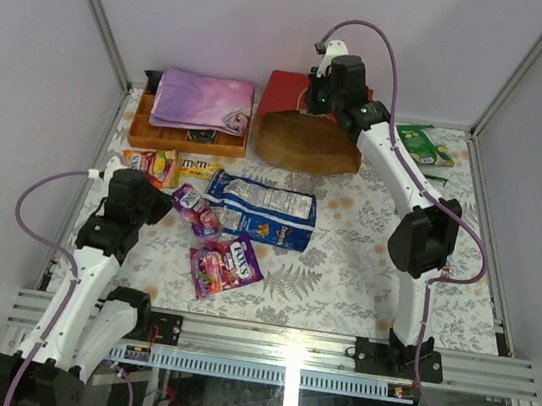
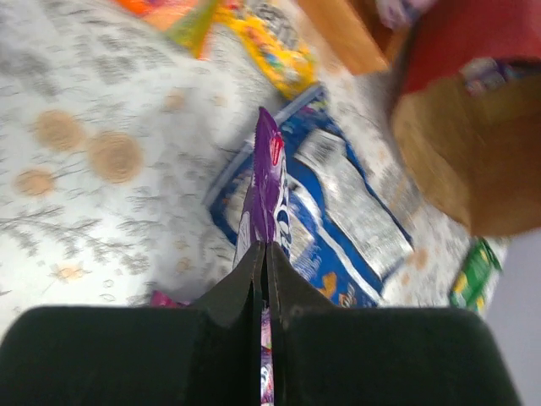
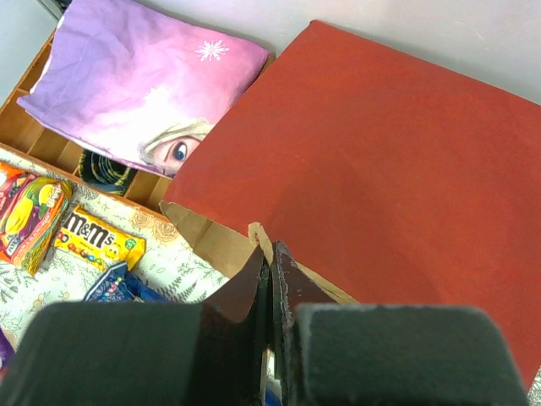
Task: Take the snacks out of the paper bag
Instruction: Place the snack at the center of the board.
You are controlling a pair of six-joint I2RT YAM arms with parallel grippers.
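Observation:
The paper bag [image 1: 301,132] lies on its side at the back, red outside [image 3: 380,161], brown inside [image 2: 469,161], mouth toward the arms. My right gripper [image 1: 317,107] [image 3: 270,250] is shut on its upper rim. My left gripper [image 1: 165,200] [image 2: 265,248] is shut on a small purple packet [image 1: 196,210] [image 2: 269,165], held edge-up well above the table. Other snacks lie on the table: a long blue chip bag [image 1: 260,210] [image 2: 347,224], a magenta candy bag [image 1: 226,265], a yellow pack [image 1: 198,166] [image 3: 97,238], an orange pack [image 1: 150,163] [image 3: 30,211] and a green packet [image 1: 423,142] [image 2: 473,275].
A wooden box [image 1: 155,133] with a folded pink-purple cloth [image 1: 200,99] [image 3: 144,85] stands at the back left, next to the bag. Metal frame rails and walls close in the table on the left, right and back.

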